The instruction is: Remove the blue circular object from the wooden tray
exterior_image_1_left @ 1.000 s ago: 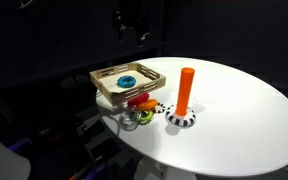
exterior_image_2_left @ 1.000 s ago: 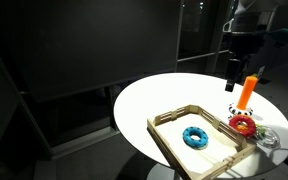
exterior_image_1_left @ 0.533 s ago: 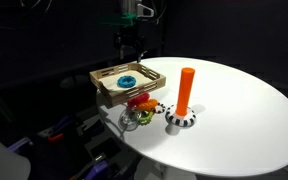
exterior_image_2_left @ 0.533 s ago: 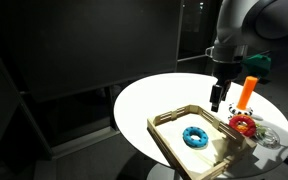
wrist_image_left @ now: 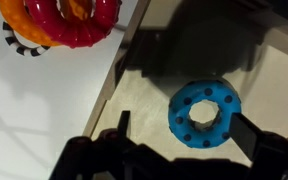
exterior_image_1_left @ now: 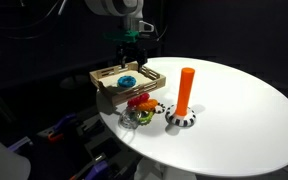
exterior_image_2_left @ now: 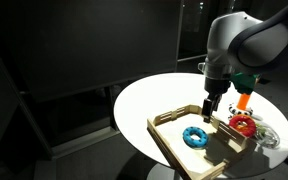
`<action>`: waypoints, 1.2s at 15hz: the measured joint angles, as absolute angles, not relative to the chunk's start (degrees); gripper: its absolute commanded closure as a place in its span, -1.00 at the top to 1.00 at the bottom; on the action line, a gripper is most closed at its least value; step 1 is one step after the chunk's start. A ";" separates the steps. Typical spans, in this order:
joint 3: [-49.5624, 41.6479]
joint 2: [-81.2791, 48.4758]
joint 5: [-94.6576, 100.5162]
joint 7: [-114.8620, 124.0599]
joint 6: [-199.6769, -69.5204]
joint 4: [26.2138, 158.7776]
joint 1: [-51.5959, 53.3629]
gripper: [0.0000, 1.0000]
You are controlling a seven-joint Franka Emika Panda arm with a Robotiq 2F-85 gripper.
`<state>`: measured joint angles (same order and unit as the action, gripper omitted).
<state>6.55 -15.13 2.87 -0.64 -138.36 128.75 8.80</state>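
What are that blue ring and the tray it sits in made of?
Blue ring: looks like matte foam or soft plastic, with dark spots all around it; I cannot say which. Tray: pale, unfinished-looking wood, probably thin plywood, judging by the faint grain on its floor and the darker raised walls.

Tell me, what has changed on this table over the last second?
The robot's gripper swung over and came down toward the shallow wooden tray. It now hangs open just above the flat blue ring, gripping nothing. The tray, the blue ring, the red ring and the upright orange cylinder have not moved.
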 measured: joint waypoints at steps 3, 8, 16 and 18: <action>6.41 -17.16 2.87 -0.64 -140.32 128.68 8.80 1.00; 6.39 -19.93 2.87 -0.63 -142.04 128.40 8.80 1.00; 6.07 -22.65 2.87 -0.42 -144.32 128.27 8.80 1.00; 5.92 -23.34 2.86 -0.31 -144.80 128.08 8.83 1.00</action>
